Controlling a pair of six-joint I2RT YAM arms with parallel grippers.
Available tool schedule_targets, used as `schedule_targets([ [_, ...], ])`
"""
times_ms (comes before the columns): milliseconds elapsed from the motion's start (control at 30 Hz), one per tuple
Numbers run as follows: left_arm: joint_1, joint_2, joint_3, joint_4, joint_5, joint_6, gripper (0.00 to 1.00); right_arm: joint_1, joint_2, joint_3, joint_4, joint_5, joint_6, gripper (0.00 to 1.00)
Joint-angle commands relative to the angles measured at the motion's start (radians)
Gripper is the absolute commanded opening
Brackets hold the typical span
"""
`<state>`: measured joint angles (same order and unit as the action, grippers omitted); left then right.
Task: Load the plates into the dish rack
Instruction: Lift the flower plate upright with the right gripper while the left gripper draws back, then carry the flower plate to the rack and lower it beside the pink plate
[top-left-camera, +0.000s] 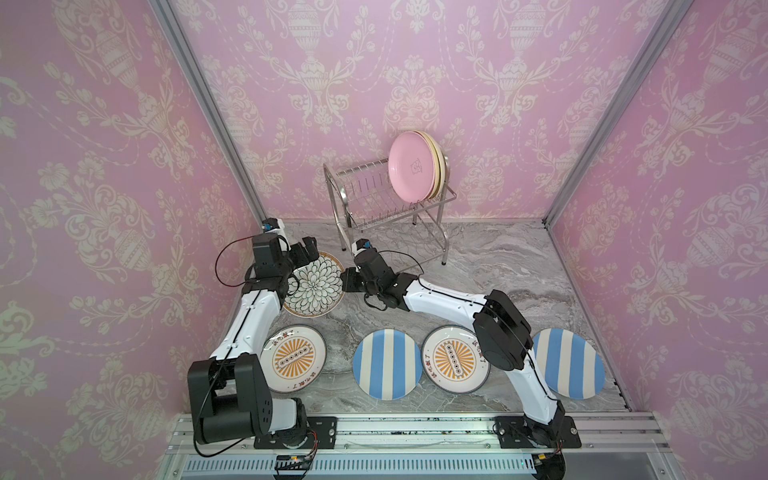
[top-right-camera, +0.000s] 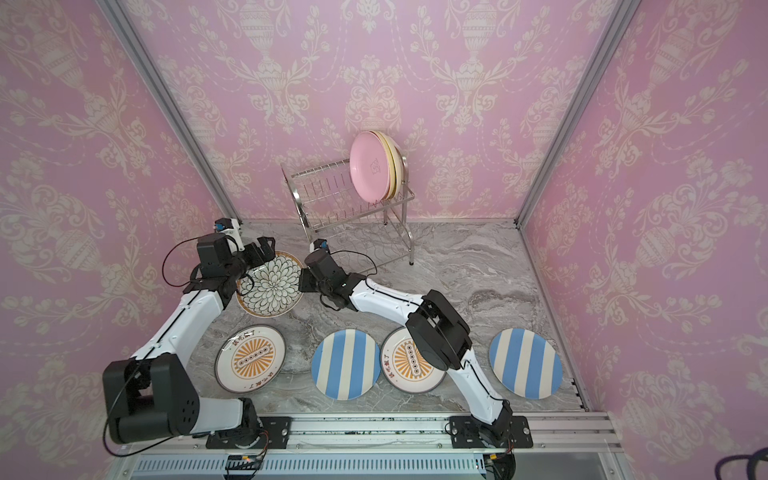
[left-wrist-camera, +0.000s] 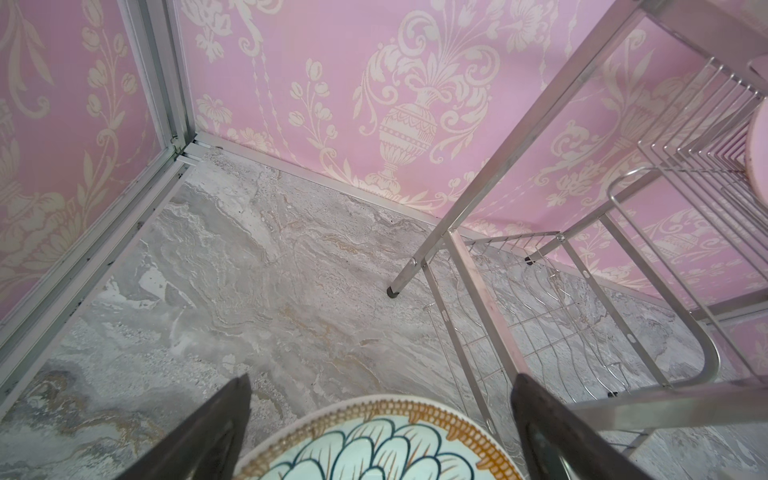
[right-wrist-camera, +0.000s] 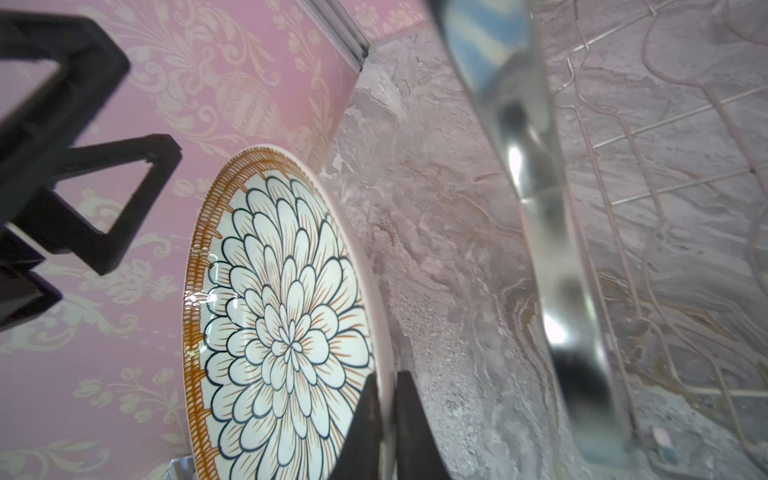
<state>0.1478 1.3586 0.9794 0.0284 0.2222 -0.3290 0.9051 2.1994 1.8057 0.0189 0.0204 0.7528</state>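
A white plate with black petals and an orange rim (top-left-camera: 313, 286) (right-wrist-camera: 282, 324) is held in the air above the back left of the marble table by its right edge. My right gripper (top-left-camera: 347, 282) (right-wrist-camera: 388, 376) is shut on that right rim. My left gripper (top-left-camera: 309, 249) (left-wrist-camera: 382, 376) stands open over the plate's far rim (left-wrist-camera: 374, 415), both fingers on its patterned side, not touching it. The dish rack (top-left-camera: 386, 208) stands at the back, holding a pink plate (top-left-camera: 411, 170) upright with a yellow and a cream plate behind it.
Along the front of the table lie a sunburst plate (top-left-camera: 293, 359), a blue-striped plate (top-left-camera: 388, 363), a second sunburst plate (top-left-camera: 455, 359) partly under my right arm, and a second striped plate (top-left-camera: 573, 361). The rack's tube leg (right-wrist-camera: 540, 208) runs close beside my right gripper. Pink walls enclose three sides.
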Motion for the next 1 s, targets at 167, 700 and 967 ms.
schedule_targets([
  [167,0.018,-0.073,0.068,-0.106,-0.041,0.040,0.99,0.031,-0.196,-0.046,0.014,0.036,-0.192,0.00],
  [700,0.017,-0.091,0.189,-0.085,0.203,-0.012,0.99,0.098,-0.675,-0.247,-0.443,0.344,-0.463,0.00],
  [967,-0.102,-0.017,0.211,-0.054,0.278,0.104,0.99,0.100,-0.894,-0.205,-0.691,0.613,-0.546,0.00],
])
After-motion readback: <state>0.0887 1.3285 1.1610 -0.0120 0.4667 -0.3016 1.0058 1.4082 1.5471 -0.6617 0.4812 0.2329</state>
